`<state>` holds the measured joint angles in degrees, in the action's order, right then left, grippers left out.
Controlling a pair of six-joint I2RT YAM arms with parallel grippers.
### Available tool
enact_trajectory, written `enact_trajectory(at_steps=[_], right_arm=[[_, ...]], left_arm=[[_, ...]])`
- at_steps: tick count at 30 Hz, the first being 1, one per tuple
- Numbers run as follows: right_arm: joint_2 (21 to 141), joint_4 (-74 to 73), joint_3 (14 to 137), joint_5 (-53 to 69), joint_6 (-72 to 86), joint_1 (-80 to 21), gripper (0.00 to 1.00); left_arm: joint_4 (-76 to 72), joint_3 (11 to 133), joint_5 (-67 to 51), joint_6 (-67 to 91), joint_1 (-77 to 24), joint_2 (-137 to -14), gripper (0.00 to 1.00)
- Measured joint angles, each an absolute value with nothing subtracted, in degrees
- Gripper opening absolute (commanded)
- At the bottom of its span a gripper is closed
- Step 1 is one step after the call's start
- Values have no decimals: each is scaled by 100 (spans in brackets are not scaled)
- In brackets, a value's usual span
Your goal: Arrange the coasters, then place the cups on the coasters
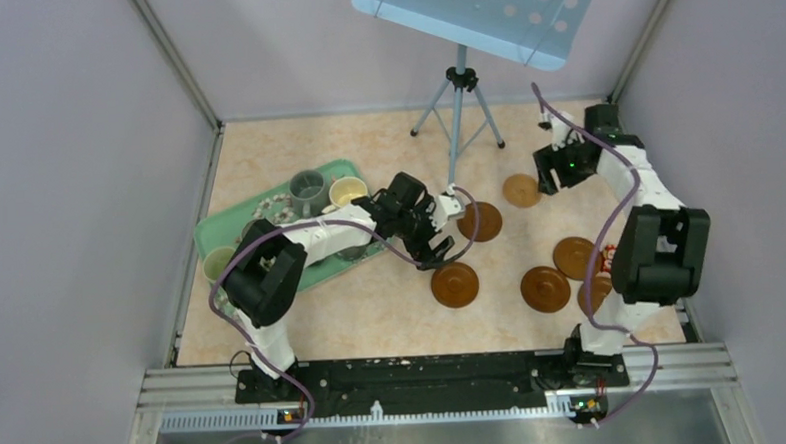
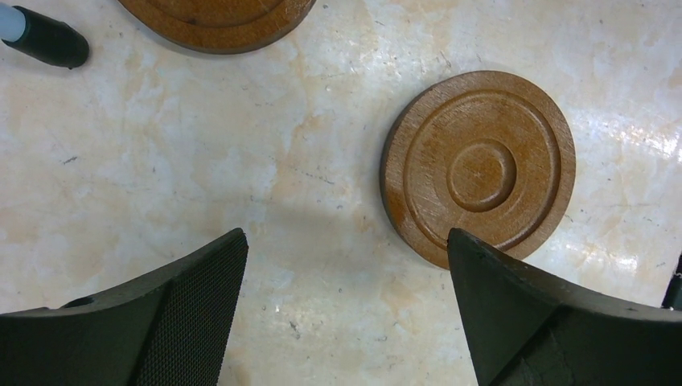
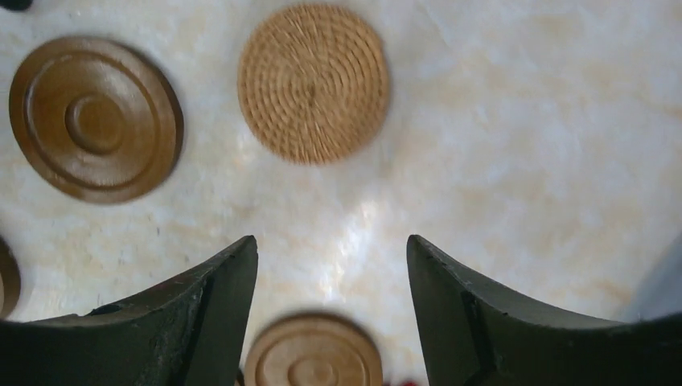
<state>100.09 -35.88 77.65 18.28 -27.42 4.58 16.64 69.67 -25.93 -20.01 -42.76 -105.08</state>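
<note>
1. Black and bare, my left gripper (image 2: 346,241) hangs with its jaws spread wide over the marbled table (image 2: 161,161), gripping nothing.
2. Just ahead of its right-hand finger lies a ringed wooden coaster (image 2: 478,169), flat on the table. Another wooden disc (image 2: 217,20) shows at the top edge, near a tripod foot (image 2: 44,36).
3. My right gripper (image 3: 331,241) is likewise parted and empty. A woven coaster (image 3: 314,83) lies ahead of it, with a dark wooden coaster (image 3: 95,119) to that one's left.
4. From above, the coasters lie loosely scattered right of centre, well apart from the mugs (image 1: 308,191), which sit in the green tray (image 1: 224,221) at far left.
5. I judge the arranging step unfinished, with no cup yet placed. Next I should tidy the discs into order, leaving room between them, before reaching for a mug.
</note>
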Motion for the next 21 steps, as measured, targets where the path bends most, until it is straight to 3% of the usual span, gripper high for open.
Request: enact_trajectory(at_steps=[10,21], right_arm=[[7905,-4960,6053,1955,-3994,2504,60],[7848,-4991,5334,1920,-4344,2379,54]], left_arm=[[1719,6685,-2591,-2078,-4278,-10088,99],[1710,6508,-2589,-2084,-4274,-10038,99]])
